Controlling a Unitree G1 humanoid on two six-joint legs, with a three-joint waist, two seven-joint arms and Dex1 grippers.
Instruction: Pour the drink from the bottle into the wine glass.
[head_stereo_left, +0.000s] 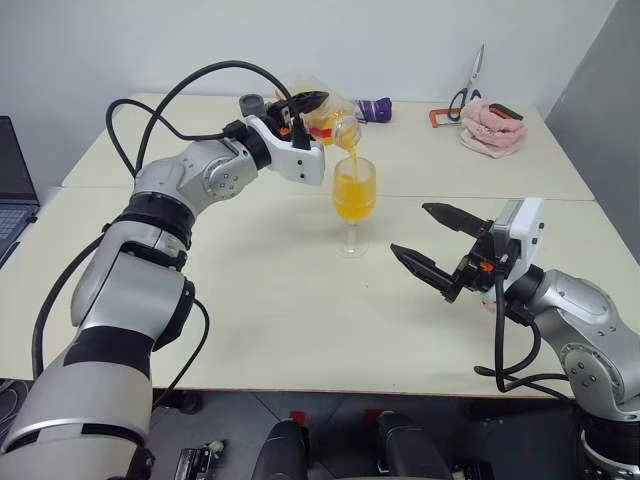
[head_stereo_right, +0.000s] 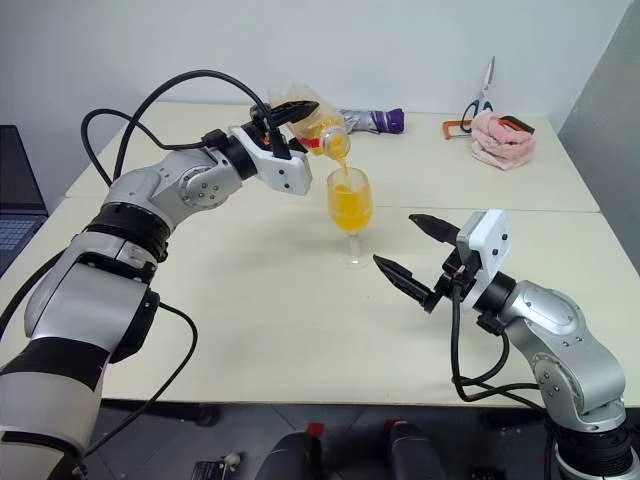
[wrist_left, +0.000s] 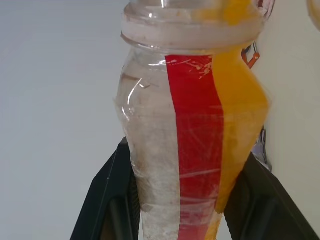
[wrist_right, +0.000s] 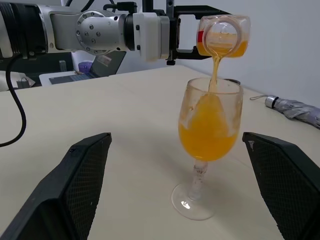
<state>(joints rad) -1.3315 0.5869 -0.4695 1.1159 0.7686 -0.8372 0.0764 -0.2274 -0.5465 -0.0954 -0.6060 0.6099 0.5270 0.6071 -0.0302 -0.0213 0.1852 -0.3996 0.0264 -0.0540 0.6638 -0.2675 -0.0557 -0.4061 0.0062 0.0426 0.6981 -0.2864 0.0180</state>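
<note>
My left gripper (head_stereo_left: 312, 106) is shut on the bottle (head_stereo_left: 337, 126), a clear bottle with a red label strip (wrist_left: 195, 130). It is held tipped on its side with its mouth over the wine glass (head_stereo_left: 354, 200). A thin stream of the orange drink (wrist_right: 215, 70) runs from the mouth into the bowl, which is more than half full. The glass stands upright on the table (head_stereo_left: 250, 300) on its round foot (wrist_right: 192, 202). My right gripper (head_stereo_left: 410, 229) is open just right of the glass, level with its stem, its fingers (wrist_right: 75, 190) apart from it on either side.
At the table's far right lie a pink cloth (head_stereo_left: 492, 127) and scissors (head_stereo_left: 468, 90). A folded purple umbrella (head_stereo_left: 375, 108) lies behind the bottle. A laptop (head_stereo_left: 15, 190) sits at the far left. A seam (head_stereo_left: 500, 199) crosses the table behind the glass.
</note>
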